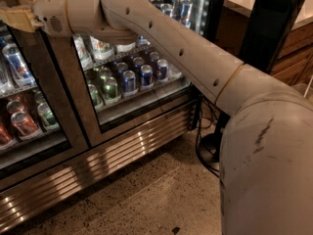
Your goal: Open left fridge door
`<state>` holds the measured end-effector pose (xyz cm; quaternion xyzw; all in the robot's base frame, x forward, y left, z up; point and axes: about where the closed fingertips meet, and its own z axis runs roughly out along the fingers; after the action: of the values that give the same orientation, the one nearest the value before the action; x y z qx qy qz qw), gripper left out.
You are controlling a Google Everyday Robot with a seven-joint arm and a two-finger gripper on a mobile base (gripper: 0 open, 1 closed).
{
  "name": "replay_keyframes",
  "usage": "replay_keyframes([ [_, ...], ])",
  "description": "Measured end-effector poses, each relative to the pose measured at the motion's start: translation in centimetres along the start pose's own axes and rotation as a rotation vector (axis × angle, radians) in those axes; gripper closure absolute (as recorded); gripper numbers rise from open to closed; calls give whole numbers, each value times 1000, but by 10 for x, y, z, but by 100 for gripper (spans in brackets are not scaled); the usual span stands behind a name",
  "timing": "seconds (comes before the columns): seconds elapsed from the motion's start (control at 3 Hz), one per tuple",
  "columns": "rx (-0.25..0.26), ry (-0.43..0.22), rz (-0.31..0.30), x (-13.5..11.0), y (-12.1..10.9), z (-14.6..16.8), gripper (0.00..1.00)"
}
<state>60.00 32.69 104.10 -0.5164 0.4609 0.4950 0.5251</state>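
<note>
The left fridge door is a tall glass door in a bronze-brown metal frame at the left of the camera view, with red and blue cans behind the glass. It looks closed, flush with its twin. The twin right door shows silver-blue cans and has a bright white light strip along its right edge. My gripper, tan-coloured, is at the top left of the view, against the upper part of the left door near its right frame. My long beige arm stretches across the right door to it.
A ribbed metal grille runs below both doors. A black upright unit stands on the right beside a wooden counter, with cables hanging next to the fridge. My bulky shoulder fills the lower right over a speckled floor.
</note>
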Motion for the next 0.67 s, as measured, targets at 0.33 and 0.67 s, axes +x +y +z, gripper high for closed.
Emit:
replay_keyframes([
  [0.33, -22, 12, -20, -1, 5, 3, 100],
  [0.67, -30, 14, -26, -2, 5, 2, 100],
])
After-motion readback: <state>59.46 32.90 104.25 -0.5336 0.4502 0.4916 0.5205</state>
